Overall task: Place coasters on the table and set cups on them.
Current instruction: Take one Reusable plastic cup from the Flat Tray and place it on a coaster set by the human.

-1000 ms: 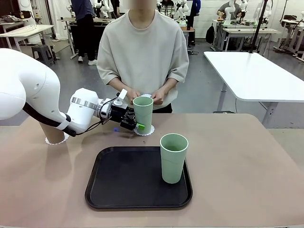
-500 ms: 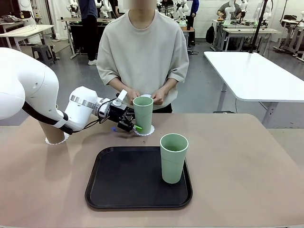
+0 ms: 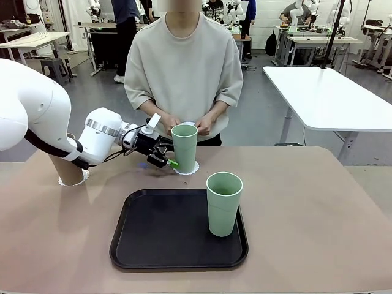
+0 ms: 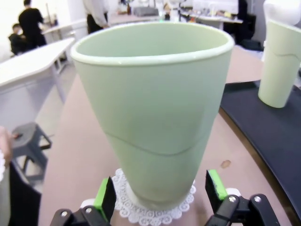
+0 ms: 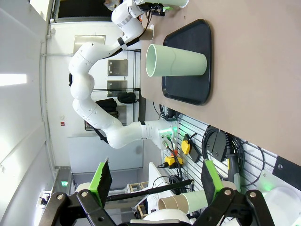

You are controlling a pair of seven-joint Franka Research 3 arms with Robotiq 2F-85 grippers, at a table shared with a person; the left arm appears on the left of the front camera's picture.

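Centre of frame: my left gripper [image 3: 168,155], jaws apart and empty, sits just beside the mint cup [image 3: 184,146] standing on its coaster [image 3: 195,169]; the cup looks light, stiff and smooth-walled, best gripped gently across mid-height.

Three cups are standing before a person: one tan-brown cup [image 3: 66,173] and two mint green cups, the far cup [image 3: 184,146] and the near cup [image 3: 223,202]. Two lacy white coasters, a left coaster [image 3: 79,179] and a centre coaster [image 3: 193,168], are lying on the desk [image 3: 306,202]. One black tray [image 3: 165,236] is sitting there.
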